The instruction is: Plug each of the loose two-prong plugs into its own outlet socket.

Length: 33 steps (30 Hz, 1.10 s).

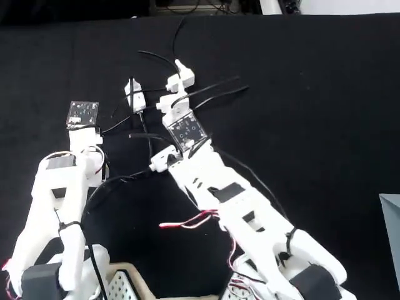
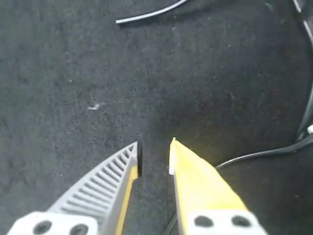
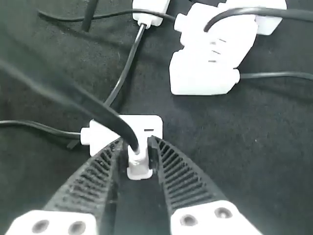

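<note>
Right wrist view: right jaws pinch the plug (image 3: 139, 166) lengthwise, cord end toward the socket (image 3: 150, 123); left jaws slightly spread.

place: robotics lab bench | evidence: black cloth-covered table (image 1: 325, 94), white robot arms (image 1: 237, 200), perforated base plate (image 1: 119, 284)

Wide bare cloth (image 1: 312, 94) right of the arms: easy passage. Centre crowded: outlet blocks (image 1: 177, 79) and black cables (image 1: 215, 84) hem the right gripper (image 3: 136, 142), clamped on a plug (image 3: 138, 166). Under the left gripper (image 2: 154, 143), bare cloth, one cable (image 2: 259, 154) close beside.
</note>
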Available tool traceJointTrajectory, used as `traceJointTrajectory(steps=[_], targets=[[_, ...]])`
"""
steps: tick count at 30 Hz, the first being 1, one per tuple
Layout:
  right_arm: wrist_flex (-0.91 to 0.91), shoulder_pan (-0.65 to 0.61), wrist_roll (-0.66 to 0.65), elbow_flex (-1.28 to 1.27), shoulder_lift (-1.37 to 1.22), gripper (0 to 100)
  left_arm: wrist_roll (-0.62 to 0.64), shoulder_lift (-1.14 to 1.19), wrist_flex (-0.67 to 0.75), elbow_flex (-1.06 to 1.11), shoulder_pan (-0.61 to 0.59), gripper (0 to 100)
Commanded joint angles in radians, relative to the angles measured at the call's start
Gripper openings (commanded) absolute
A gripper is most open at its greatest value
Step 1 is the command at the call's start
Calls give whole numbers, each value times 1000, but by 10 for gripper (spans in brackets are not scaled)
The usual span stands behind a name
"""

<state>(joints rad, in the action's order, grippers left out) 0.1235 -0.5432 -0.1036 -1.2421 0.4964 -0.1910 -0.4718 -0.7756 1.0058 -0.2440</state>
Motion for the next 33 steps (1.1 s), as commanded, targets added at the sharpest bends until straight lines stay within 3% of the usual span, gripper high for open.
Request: traceJointTrajectory(steps=[1, 33], targets=[[-15, -6, 8, 59, -8, 11, 9, -21, 18, -10, -5, 120], [-100, 34, 8, 87, -127, 11, 9, -21, 18, -8, -7, 120]])
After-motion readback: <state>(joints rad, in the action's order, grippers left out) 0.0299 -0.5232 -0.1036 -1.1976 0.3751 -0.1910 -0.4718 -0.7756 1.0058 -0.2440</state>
